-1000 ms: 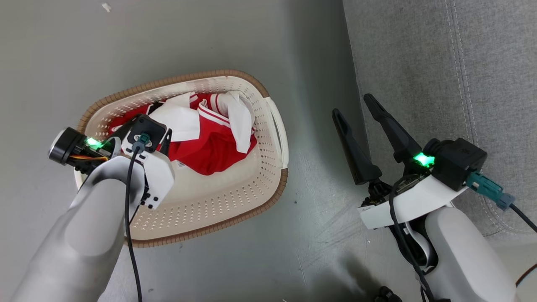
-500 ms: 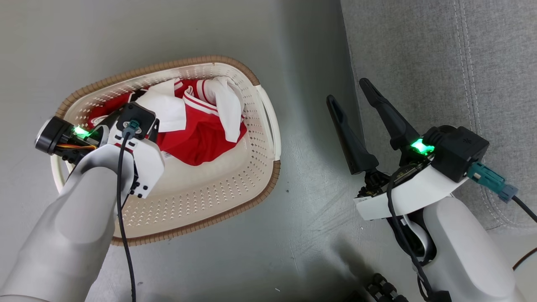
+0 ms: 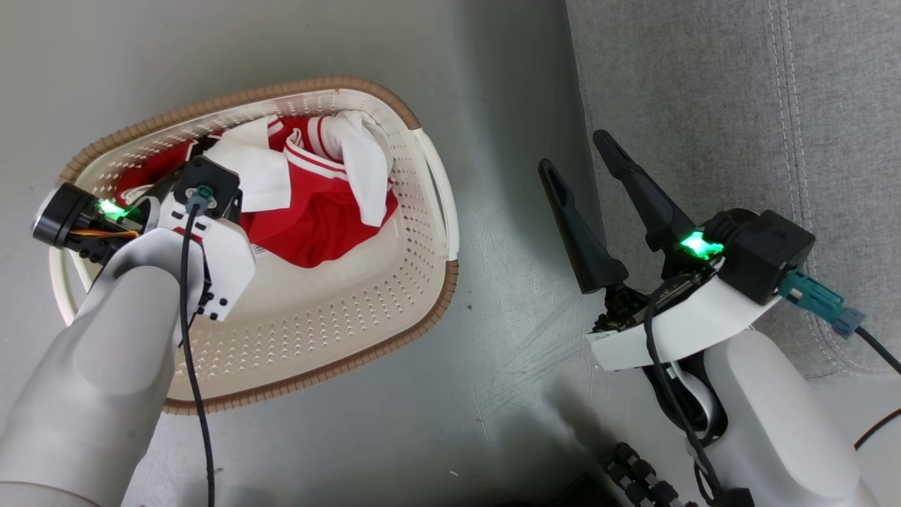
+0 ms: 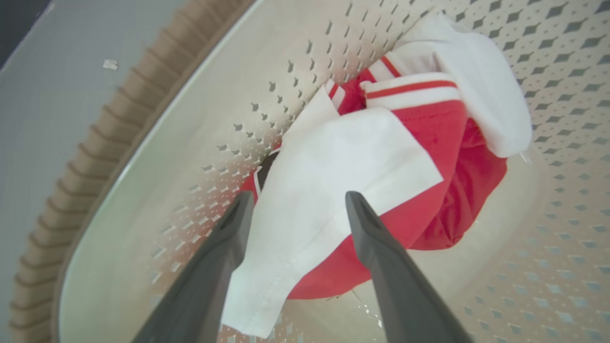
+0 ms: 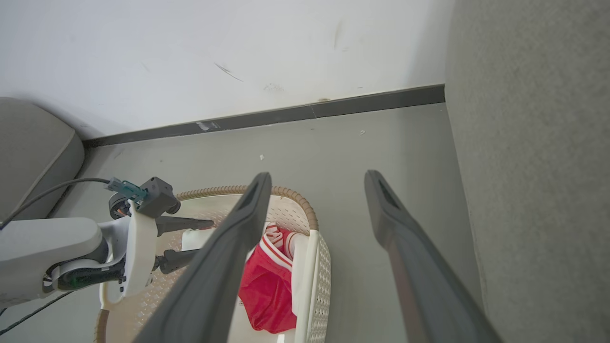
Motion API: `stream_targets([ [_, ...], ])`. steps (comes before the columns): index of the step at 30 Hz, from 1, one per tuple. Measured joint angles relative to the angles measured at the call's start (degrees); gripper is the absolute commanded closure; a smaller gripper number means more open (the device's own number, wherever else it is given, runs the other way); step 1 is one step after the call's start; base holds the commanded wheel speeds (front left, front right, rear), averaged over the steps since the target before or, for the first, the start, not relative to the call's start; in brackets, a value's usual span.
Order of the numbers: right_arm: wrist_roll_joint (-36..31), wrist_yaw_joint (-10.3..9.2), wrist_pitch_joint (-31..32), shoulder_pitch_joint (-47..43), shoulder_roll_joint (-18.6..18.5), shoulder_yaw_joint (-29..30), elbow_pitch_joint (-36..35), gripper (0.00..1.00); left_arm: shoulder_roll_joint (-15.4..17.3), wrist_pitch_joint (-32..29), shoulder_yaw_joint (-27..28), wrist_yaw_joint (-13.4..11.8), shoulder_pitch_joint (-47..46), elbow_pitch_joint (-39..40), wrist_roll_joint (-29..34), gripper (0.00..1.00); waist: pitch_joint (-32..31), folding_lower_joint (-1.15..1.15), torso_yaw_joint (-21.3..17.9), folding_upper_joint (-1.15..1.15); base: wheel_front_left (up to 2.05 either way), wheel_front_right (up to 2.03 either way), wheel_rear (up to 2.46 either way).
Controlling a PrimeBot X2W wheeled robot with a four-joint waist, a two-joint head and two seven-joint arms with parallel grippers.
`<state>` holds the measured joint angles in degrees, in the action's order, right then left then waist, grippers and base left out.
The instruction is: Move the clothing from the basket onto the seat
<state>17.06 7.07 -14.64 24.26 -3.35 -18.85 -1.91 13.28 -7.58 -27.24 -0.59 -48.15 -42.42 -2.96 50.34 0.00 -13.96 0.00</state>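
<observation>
Though overhead-hidden, L tool (image 4: 299, 196) over clothing (image 4: 443, 138)

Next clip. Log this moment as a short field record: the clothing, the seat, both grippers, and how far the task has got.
item: clothing, red and white, bunched in the basket
target: seat, grey, right of the basket, no clothing on the part in view
left arm: left gripper open, inside the basket, fingers either side of a white panel
right arm: right gripper open, holding nothing, over the floor by the seat's edge
status: clothing not yet lifted

Bright, even light; soft floor (image 3: 507, 296) shadows; wrist views perhaps edge-warped.
</observation>
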Motion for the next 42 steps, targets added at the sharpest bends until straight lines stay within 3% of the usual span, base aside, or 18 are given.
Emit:
stream_targets([
  [31, 2.1, 0.0, 0.0, 0.9, 0.2, -0.4, -1.0, 0.0, 0.6, -0.4, 0.3, 0.0, -3.2, -3.0, 0.1, 0.0, 4.2, 0.0, -2.0, 0.0, 0.0, 0.0, 0.0],
  [32, 2.2, 0.0, 0.0, 1.0, 0.2, -0.4, -1.0, 0.0, 0.6, -0.3, 0.3, 0.0, -3.2, -3.2, 0.1, 0.31, 4.2, 0.0, -2.0, 0.0, 0.0, 0.0, 0.0],
  [33, 2.2, 0.0, 0.0, 1.0, 0.2, -0.4, -1.0, 0.0, 0.5, -0.3, 0.3, 0.0, -3.2, -3.3, 0.1, 0.47, 4.2, 0.0, -2.0, 0.0, 0.0, 0.0, 0.0],
  [36, 2.4, 0.0, 0.0, 1.3, 0.2, -0.3, -1.1, 0.0, 0.5, 0.1, 0.2, 0.0, -3.2, -3.5, 0.1, 0.78, 4.2, 0.0, -2.0, 0.0, 0.0, 0.0, 0.0],
  [37, 2.5, 0.0, 0.0, 1.5, 0.2, -0.3, -1.1, 0.0, 0.5, 0.1, 0.1, 0.0, -3.2, -3.6, 0.1, 1.0, 4.2, 0.0, -2.0, 0.0, 0.0, 0.0, 0.0],
  [42, 2.6, 0.0, 0.0, 2.0, 0.2, -0.2, -1.1, 0.0, 0.1, 0.8, 0.0, 0.3, -3.5, -4.2, 0.1, 1.0, 4.2, 0.0, -2.0, 0.0, 0.0, 0.0, 0.0],
])
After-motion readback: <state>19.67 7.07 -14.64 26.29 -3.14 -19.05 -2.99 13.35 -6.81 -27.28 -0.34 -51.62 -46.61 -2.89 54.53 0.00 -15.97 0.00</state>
